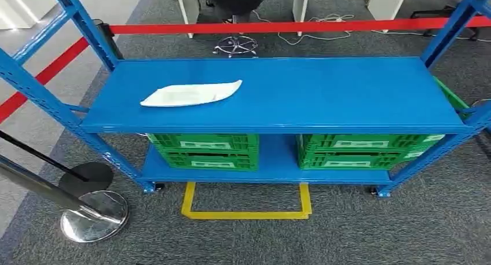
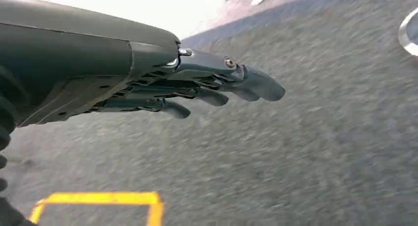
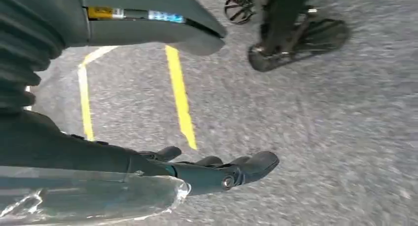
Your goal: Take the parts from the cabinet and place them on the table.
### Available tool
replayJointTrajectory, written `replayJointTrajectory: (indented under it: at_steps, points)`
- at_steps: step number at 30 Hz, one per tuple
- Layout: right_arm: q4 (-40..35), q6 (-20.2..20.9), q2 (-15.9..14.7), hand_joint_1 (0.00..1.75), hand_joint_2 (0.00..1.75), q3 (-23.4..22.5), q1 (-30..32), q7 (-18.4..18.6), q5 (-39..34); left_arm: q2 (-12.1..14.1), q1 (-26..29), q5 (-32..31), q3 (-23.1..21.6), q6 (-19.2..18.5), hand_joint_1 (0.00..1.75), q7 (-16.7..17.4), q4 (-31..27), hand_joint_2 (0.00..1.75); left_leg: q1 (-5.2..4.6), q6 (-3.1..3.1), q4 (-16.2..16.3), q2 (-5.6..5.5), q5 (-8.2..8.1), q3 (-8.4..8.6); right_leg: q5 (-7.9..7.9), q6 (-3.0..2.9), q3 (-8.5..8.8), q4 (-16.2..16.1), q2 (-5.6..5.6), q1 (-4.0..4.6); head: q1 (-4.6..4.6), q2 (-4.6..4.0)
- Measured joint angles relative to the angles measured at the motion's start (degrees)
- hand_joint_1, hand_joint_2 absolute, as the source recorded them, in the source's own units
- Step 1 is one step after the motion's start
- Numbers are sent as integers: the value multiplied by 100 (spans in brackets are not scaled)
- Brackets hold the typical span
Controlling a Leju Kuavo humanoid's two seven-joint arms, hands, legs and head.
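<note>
While hands hang, white part (image 1: pixel 191 94) on blue cabinet (image 1: pixel 347 94)

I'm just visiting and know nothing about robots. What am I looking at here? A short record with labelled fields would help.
Setting: grey carpet floor with a yellow marked outline
Furniture: blue shelf rack
Top shelf: one white bagged part, lying flat, left of centre
Lower shelf: two green crates, side by side
Barrier: red belt behind the rack, chrome post base at left
Left hand: above the floor, fingers extended, holding nothing
Right hand: above the floor, holding nothing; clear plastic shows beside it
</note>
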Motion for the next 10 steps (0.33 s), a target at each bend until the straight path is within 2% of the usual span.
replayJointTrajectory:
  at_steps: [1,2,3,4,6,7,8,10]
  points:
    - [-55,22,-13,0,175,94,-5,2,-68,24,45,107,-87,-42,0,31,0,175,-8,42,-462,1,231,213,-11,8,23,-1,-1,1,-2,0]
    - [-96,44,-20,0,175,197,-12,4,-136,61,87,225,-196,-85,0,61,0,175,-28,72,-691,1,200,328,-29,33,26,4,-8,22,9,0]
    - [-153,66,-42,0,175,317,-31,7,-219,85,113,365,-293,-135,0,83,-2,175,-37,80,-829,5,158,363,-42,65,-3,22,-9,36,2,0]
    - [-186,103,-52,0,175,422,-30,13,-293,109,146,483,-391,-188,0,118,0,175,-43,83,-807,4,160,347,-29,91,-13,6,-21,27,18,0]
    - [-234,138,-83,0,175,638,-19,15,-439,162,235,748,-609,-286,0,179,-2,175,-41,131,-860,2,173,366,-25,156,20,-30,-24,22,7,0]
    - [-267,160,-129,0,0,745,9,26,-514,184,267,861,-693,-317,0,208,-2,175,10,159,-940,15,217,420,-76,182,-26,10,-20,13,4,0]
    - [-275,186,-146,0,175,855,35,26,-595,221,271,1000,-814,-367,0,236,-24,0,3,175,-958,23,219,434,-190,207,-87,178,-17,21,18,0]
    - [-275,234,-188,0,175,1065,120,44,-726,260,252,1223,-1002,-463,0,290,-89,0,-4,209,-957,26,209,430,-614,241,-512,1030,-16,3,44,0]
